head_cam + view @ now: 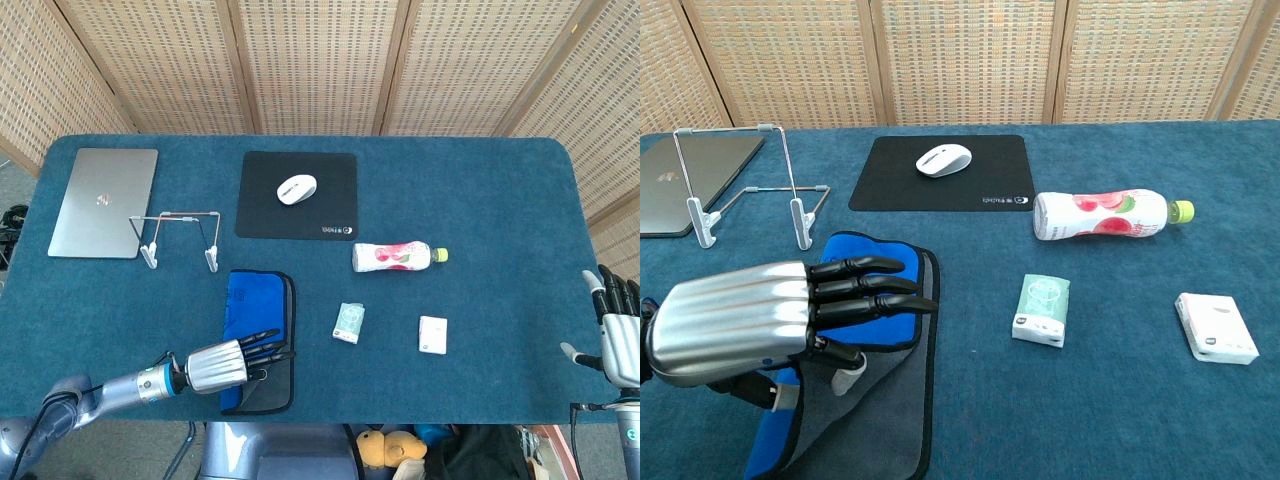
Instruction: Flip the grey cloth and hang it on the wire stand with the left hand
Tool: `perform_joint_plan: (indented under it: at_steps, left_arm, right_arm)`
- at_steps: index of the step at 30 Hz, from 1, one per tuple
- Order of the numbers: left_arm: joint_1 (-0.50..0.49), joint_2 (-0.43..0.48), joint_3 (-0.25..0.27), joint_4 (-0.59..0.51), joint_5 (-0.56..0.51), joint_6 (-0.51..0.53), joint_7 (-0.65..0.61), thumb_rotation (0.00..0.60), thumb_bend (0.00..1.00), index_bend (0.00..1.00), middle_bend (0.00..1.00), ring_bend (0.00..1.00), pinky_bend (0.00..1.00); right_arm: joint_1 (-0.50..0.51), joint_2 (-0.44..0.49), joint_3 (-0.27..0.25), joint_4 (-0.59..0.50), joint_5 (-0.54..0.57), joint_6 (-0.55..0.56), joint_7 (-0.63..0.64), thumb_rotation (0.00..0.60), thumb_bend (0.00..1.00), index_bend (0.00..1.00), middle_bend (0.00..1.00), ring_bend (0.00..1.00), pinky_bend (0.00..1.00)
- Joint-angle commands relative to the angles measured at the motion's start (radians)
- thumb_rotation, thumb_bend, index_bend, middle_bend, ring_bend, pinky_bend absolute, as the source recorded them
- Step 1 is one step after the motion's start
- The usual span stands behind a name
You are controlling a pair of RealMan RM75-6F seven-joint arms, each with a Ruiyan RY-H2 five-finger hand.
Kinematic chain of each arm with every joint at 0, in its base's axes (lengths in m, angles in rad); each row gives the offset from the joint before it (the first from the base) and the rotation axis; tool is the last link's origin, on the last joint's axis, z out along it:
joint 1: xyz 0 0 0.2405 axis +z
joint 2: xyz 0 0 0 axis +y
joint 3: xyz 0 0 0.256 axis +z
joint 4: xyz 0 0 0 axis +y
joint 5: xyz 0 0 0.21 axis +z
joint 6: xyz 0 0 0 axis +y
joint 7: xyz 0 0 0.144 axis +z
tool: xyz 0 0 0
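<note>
Cloth (258, 330) lies on the surface (480, 220) under the half-open left hand (232, 363); right hand (618, 340) idles open.

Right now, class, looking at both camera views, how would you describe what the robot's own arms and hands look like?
The left hand has a ribbed silver back, black fingers and a white thumb tip. Its grey arm carries a blue wrist ring. The right hand has black fingers on a white body.

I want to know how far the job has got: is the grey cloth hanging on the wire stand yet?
No, the grey cloth lies on the table, apart from the bare wire stand, under the left hand.
</note>
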Motion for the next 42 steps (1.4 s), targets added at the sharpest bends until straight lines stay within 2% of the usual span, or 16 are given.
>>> perform_joint_plan:
  at_steps: [1,4,6,7,9,11,13,21,25,27,28,34,39,42]
  left_arm:
    - [-0.041,-0.006,0.006,-0.037,0.039,-0.012,0.068,0.6,0.41,0.64,0.0,0.0,0.0]
    - [-0.062,-0.007,0.016,-0.054,0.067,-0.025,0.122,0.6,0.41,0.64,0.0,0.0,0.0]
    - [-0.079,-0.011,0.024,-0.057,0.093,-0.033,0.172,0.6,0.41,0.6,0.0,0.0,0.0]
    - [-0.087,-0.012,0.027,-0.059,0.104,-0.037,0.199,0.6,0.4,0.52,0.0,0.0,0.0]
    - [-0.098,-0.013,0.033,-0.063,0.121,-0.041,0.228,0.6,0.38,0.32,0.0,0.0,0.0]
    - [-0.106,-0.012,0.037,-0.069,0.133,-0.043,0.256,0.6,0.36,0.08,0.0,0.0,0.0]
    - [-0.11,-0.009,0.038,-0.077,0.138,-0.047,0.277,0.6,0.34,0.01,0.0,0.0,0.0]
    - [-0.114,0.023,0.017,-0.137,0.112,-0.053,0.301,0.6,0.33,0.0,0.0,0.0,0.0]
    - [-0.109,0.047,-0.017,-0.182,0.067,-0.044,0.275,0.6,0.32,0.0,0.0,0.0,0.0]
    - [-0.102,0.074,-0.05,-0.234,0.011,-0.061,0.242,0.6,0.32,0.0,0.0,0.0,0.0]
    - [-0.097,0.102,-0.085,-0.287,-0.054,-0.096,0.216,0.6,0.32,0.0,0.0,0.0,0.0]
    - [-0.113,0.224,-0.196,-0.528,-0.274,-0.32,0.238,0.6,0.32,0.0,0.0,0.0,0.0]
    - [-0.14,0.272,-0.295,-0.645,-0.476,-0.53,0.292,0.6,0.32,0.04,0.0,0.0,0.0]
    - [-0.152,0.268,-0.348,-0.669,-0.572,-0.604,0.332,0.6,0.32,0.09,0.0,0.0,0.0]
  right_arm:
    - [-0.001,0.002,0.001,-0.001,0.001,0.001,0.003,0.6,0.0,0.0,0.0,0.0,0.0]
    - [-0.002,0.004,0.0,-0.002,0.001,0.001,0.006,0.6,0.0,0.0,0.0,0.0,0.0]
    - [-0.003,0.006,-0.001,-0.002,0.001,0.0,0.009,0.6,0.0,0.0,0.0,0.0,0.0]
    - [-0.004,0.008,-0.001,-0.003,0.001,0.001,0.012,0.6,0.0,0.0,0.0,0.0,0.0]
    - [-0.006,0.01,0.0,-0.004,0.002,0.002,0.016,0.6,0.0,0.0,0.0,0.0,0.0]
    - [-0.008,0.013,0.0,-0.005,0.003,0.003,0.021,0.6,0.0,0.0,0.0,0.0,0.0]
    - [-0.009,0.015,0.0,-0.005,0.004,0.003,0.024,0.6,0.0,0.0,0.0,0.0,0.0]
    - [-0.011,0.019,0.0,-0.007,0.001,0.004,0.033,0.6,0.0,0.0,0.0,0.0,0.0]
    - [-0.011,0.02,0.0,-0.008,0.0,0.004,0.034,0.6,0.0,0.0,0.0,0.0,0.0]
    - [-0.011,0.02,-0.001,-0.009,0.0,0.004,0.035,0.6,0.0,0.0,0.0,0.0,0.0]
    - [-0.01,0.02,-0.001,-0.009,-0.001,0.003,0.033,0.6,0.0,0.0,0.0,0.0,0.0]
    - [-0.009,0.017,-0.002,-0.01,-0.003,0.002,0.026,0.6,0.0,0.0,0.0,0.0,0.0]
    - [-0.004,0.011,-0.004,-0.008,-0.002,-0.005,0.012,0.6,0.0,0.0,0.0,0.0,0.0]
    - [-0.002,0.007,-0.004,-0.007,0.0,-0.009,0.007,0.6,0.0,0.0,0.0,0.0,0.0]
